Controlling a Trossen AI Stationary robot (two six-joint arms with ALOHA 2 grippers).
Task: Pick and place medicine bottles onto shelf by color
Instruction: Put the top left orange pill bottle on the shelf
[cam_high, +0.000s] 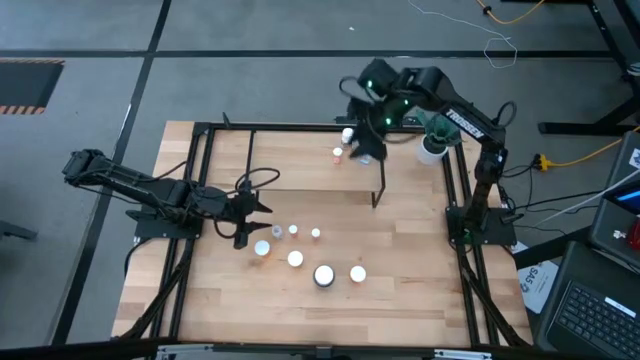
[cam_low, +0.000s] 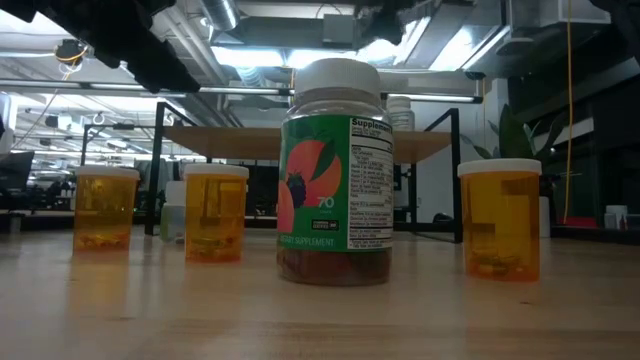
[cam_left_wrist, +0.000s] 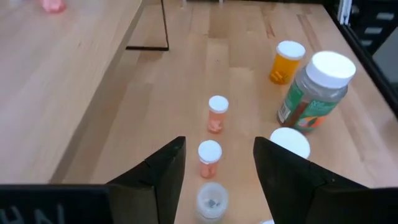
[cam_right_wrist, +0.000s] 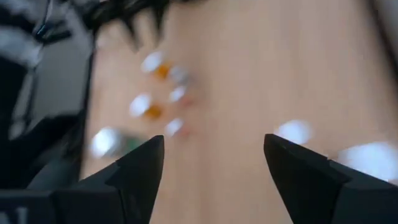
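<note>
Hovering spread over the shelf, the right end effector holds nothing; the left end effector, also spread, faces the medicine bottles on the desk.

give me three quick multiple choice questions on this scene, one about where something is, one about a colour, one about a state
1. Where is the right claw?
A. over the shelf at the table's far side
B. among the bottles at the near side
C. off the table

2. What colour is the label on the big bottle?
A. plain white
B. green with fruit pictures
C. blue

3. How are the left claw's fingers?
A. shut on a bottle
B. shut on nothing
C. open

Answers:
1 A, the high view shows it above the shelf, away from the bottle group.
2 B, the low view shows a green label with fruit under a white cap.
3 C, the left wrist view shows a wide gap between the fingers, with small bottles beyond and nothing held.
</note>
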